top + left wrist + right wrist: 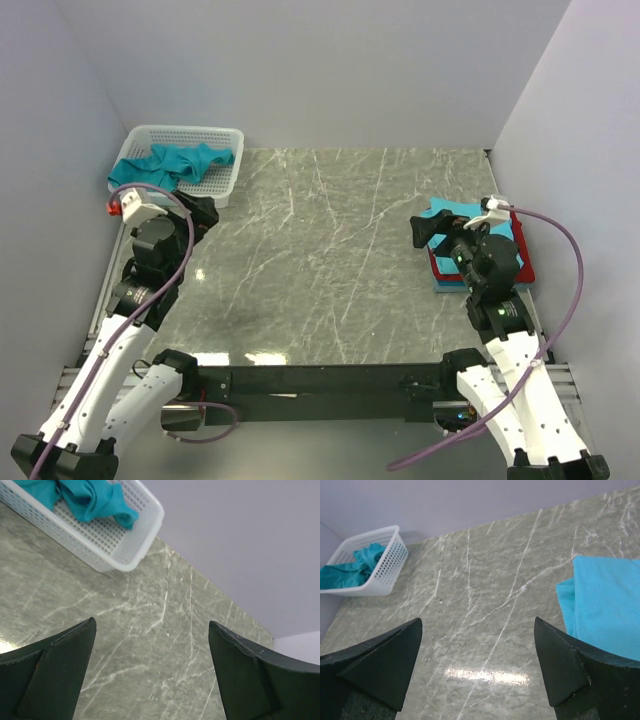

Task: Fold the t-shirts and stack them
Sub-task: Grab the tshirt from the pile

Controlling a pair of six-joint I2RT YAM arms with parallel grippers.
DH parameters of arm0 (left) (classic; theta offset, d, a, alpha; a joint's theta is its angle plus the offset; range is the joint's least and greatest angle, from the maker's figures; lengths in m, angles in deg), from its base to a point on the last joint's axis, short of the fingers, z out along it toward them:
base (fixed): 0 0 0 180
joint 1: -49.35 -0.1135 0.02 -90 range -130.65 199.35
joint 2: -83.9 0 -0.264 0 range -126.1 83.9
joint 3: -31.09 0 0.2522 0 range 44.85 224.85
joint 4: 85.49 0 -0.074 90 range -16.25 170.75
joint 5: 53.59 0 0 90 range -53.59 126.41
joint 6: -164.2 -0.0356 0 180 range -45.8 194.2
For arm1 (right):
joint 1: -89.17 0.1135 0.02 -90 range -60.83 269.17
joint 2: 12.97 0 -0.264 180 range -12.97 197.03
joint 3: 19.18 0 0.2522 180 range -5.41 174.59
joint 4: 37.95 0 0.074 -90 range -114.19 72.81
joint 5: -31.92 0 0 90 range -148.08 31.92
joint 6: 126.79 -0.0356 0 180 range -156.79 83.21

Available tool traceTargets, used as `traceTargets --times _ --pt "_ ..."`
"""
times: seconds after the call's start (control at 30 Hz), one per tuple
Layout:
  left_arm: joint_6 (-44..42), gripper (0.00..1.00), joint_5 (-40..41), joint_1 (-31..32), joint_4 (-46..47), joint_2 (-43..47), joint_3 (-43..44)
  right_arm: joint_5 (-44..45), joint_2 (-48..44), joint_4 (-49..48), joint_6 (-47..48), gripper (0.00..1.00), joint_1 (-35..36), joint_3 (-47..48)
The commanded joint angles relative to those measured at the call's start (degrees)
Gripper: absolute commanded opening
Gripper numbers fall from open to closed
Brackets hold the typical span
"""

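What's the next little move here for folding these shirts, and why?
Probably reach the left arm forward into the basket and close on the teal shirt. Its jaws stand open and empty just short of the basket, that shirt lies crumpled there, and the folded stack sits on the right side.

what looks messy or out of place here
The teal t-shirt lies crumpled and unfolded in the white basket at the far left corner. On the right, the light blue shirt sits offset on the red shirt beneath it. Nothing looks damaged.
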Motion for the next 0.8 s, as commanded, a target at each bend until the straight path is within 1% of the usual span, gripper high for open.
traceTargets --times 0.0,0.07,0.13,0.23,0.3,0.4,0.43,0.47,0.53,0.63,0.77 --pt "-1.52 0.99 5.48 -0.25 -0.81 -0.01 4.25 1.90 -2.61 -3.63 -1.61 0.98 0.26 -1.26" --pt "0.41 0.99 7.77 -0.25 -1.96 -0.28 5.48 2.43 -3.67 -5.48 -2.67 1.00 0.35 -2.75" --pt "-0.28 1.00 8.14 -0.25 -2.22 -0.37 5.83 2.60 -4.19 -6.36 -3.29 1.00 0.26 -3.46" --pt "-1.08 0.99 7.35 -0.25 1.54 0.25 4.00 3.04 -4.72 -7.33 -4.08 1.00 0.26 -4.77" --pt "-1.26 0.99 8.31 -0.25 3.74 0.08 2.94 3.66 -4.37 -7.07 -4.78 1.00 0.26 -4.51" --pt "-1.08 0.99 12.26 -0.25 5.95 -2.47 2.75 3.66 -3.23 -7.07 -4.43 1.00 0.26 -3.64" --pt "-0.47 0.99 15.14 -0.25 4.82 -3.34 3.80 3.05 -2.80 -6.98 -4.34 1.00 0.26 -3.46" --pt "2.32 0.99 17.34 -0.25 3.76 -5.18 4.59 2.52 -2.27 -6.89 -3.73 1.00 0.34 -3.02" --pt "1.65 0.99 20.51 -0.25 3.66 -6.77 5.56 1.99 -1.39 -6.19 -3.29 1.00 0.35 -2.58" --pt "1.30 0.99 22.02 -0.25 3.05 -7.75 6.70 2.51 -0.60 -5.84 -3.11 1.00 0.26 -2.49" --pt "4.71 0.99 24.92 -0.25 2.44 -8.01 7.06 2.87 0.72 -5.49 -2.85 1.00 0.26 -2.14"
